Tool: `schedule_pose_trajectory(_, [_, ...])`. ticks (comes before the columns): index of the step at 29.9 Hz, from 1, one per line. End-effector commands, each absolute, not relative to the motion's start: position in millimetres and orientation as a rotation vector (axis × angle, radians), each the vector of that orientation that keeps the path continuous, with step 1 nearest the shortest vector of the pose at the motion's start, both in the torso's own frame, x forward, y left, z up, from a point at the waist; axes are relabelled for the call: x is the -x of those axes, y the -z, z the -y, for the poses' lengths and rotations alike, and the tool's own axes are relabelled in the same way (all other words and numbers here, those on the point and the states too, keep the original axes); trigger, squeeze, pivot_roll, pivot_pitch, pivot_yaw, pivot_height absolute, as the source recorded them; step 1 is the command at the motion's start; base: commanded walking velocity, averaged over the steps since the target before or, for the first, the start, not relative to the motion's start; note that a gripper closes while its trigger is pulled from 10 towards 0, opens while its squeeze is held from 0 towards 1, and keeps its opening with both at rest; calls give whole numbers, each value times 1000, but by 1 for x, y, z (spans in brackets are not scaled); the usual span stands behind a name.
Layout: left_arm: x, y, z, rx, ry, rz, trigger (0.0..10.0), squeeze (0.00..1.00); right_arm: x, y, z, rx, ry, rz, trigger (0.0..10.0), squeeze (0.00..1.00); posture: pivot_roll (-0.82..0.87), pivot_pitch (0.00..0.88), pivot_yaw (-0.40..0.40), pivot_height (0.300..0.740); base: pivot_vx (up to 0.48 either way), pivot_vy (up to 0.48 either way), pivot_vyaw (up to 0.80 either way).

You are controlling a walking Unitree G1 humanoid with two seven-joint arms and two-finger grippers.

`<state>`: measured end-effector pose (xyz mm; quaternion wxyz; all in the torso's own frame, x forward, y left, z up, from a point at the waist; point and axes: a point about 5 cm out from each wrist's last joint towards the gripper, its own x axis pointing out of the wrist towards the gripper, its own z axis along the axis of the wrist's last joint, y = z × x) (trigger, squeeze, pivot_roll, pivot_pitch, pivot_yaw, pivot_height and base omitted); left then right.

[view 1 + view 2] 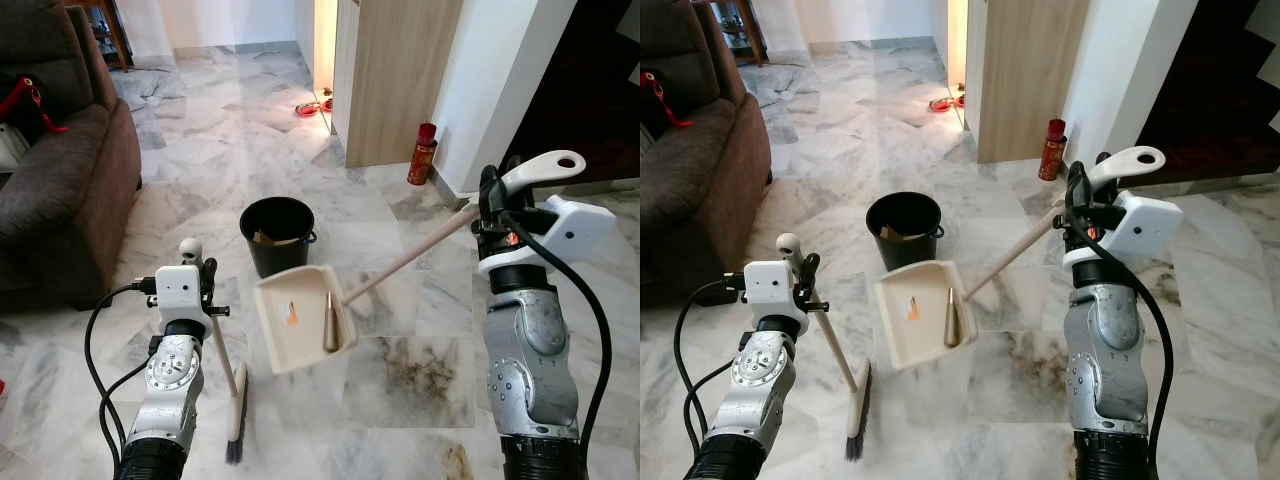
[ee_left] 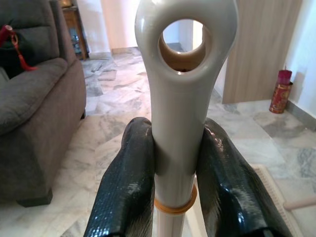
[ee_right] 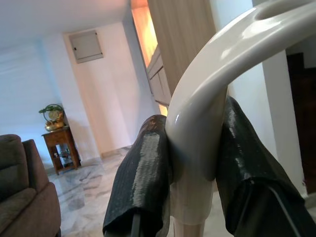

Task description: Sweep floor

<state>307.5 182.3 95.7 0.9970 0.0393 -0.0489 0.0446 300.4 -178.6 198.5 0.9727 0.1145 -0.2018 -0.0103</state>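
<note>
Left eye view: the left gripper (image 1: 200,262) is grasping the broom (image 1: 236,420) handle, bristles resting on the marble floor (image 1: 420,400); the right gripper (image 1: 492,205) is clamping the dustpan (image 1: 300,318) handle, the pan lying tilted just in front of the black bucket (image 1: 277,232). Left wrist view: fingers (image 2: 129,187) are pinching the broom's looped handle end. Right wrist view: fingers (image 3: 143,177) are squeezing the dustpan's curved grip.

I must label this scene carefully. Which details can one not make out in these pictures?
- Contents of the black bucket: eye views, its wall hides most.
- Small orange scrap in the dustpan: too small to identify.
- Broom shaft below the left gripper: cut off by the left wrist view's edge.
</note>
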Motion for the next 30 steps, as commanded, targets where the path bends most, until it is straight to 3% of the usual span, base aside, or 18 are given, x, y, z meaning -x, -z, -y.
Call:
schedule_pose_trajectory(1, [-307,-104,-183,-103,-91,144,10000,0,-298,-220,176,-260,8,497,10000,0,-26,0,11,740,0,0,0])
schedule_pose_trajectory(7, [-305,-103,-182,-103,-90,143,10000,0,-299,-224,175,-278,12,506,10000,0,-25,0,8,740,80,0,0])
schedule_pose_trajectory(30, [-307,-105,-183,-112,-103,140,10000,0,-305,-233,170,-261,-1,514,10000,0,-24,0,8,740,263,0,0])
